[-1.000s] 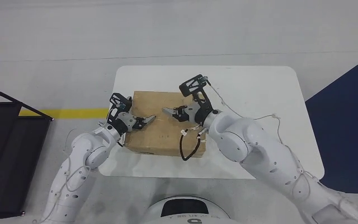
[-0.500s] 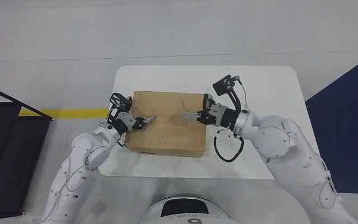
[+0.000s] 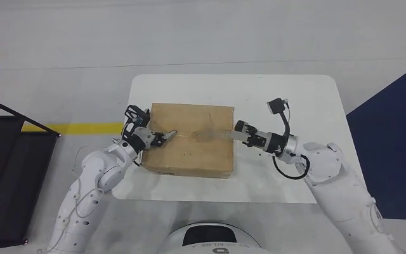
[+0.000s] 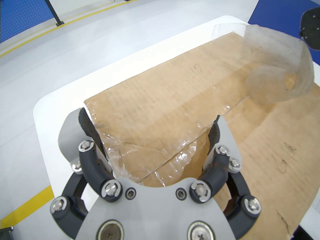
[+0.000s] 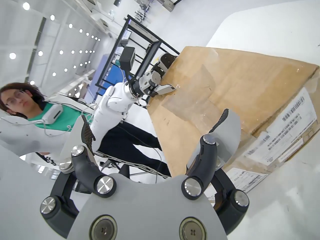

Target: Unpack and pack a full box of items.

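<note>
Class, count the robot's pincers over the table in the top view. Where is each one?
2. The left pincer lies open over the cardboard box's end on the robot's left. The right pincer is just off the box's opposite edge, also open.

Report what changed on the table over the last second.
The right gripper swung from above the middle of the box out past its right edge. A clear tape strip now lifts off the lid toward it. The gripper is open, so whether the tape is stuck to it cannot be told. The left gripper, open at the box's left end, and the box stayed put.
</note>
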{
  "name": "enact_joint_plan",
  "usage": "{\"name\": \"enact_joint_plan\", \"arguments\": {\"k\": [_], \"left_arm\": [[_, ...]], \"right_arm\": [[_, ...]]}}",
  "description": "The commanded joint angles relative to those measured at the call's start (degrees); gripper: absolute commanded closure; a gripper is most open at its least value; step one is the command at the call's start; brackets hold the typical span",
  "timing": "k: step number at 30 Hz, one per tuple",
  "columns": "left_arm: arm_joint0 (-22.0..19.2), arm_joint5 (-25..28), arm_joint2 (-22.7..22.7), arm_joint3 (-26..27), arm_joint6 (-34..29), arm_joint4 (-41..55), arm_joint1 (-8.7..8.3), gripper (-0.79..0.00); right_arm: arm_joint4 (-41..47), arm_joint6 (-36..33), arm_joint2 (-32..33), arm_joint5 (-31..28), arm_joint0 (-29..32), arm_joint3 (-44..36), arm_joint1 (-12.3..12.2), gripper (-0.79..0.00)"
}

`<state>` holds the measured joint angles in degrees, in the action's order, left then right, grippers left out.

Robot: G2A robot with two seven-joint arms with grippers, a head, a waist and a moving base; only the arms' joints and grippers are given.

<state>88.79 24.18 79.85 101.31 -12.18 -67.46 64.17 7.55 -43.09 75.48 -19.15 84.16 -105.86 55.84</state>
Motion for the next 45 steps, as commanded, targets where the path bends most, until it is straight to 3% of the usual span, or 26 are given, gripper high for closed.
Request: {"name": "enact_joint_plan", "arguments": {"k": [1, 8, 19, 26, 35, 45], "left_arm": [[-0.09, -0.94, 0.15, 0.22, 0.60, 0.18, 0.04, -0.785], [-1.45, -2.75, 0.84, -1.14, -0.27, -2.60, -0.08, -0.785], [-3.01, -3.07, 0.12, -4.53, -0.24, -3.26, 0.00, -0.785], [-2.93, -3.48, 0.06, -4.77, 0.23, -2.99, 0.03, -0.785], [-2.35, -3.35, -0.19, -4.22, 0.68, -3.24, 0.03, -0.785], [-1.88, -2.93, 0.34, -4.07, 0.92, -3.47, -0.10, -0.785]], "right_arm": [[1.44, -0.47, 0.63, 1.01, 0.59, 1.09, -0.08, -0.785], [3.47, -3.21, -1.49, 5.04, -1.36, 3.37, 0.21, -0.785], [4.72, -3.46, -3.49, 6.26, -4.01, 4.59, 0.74, -0.785], [5.67, -4.90, -5.61, 9.69, -6.35, 6.07, 1.16, -0.785], [6.02, -4.64, -8.53, 9.94, -8.91, 6.41, 1.91, -0.785], [11.74, -5.72, -1.62, 4.75, -3.14, 7.20, 0.96, -0.785]]}}
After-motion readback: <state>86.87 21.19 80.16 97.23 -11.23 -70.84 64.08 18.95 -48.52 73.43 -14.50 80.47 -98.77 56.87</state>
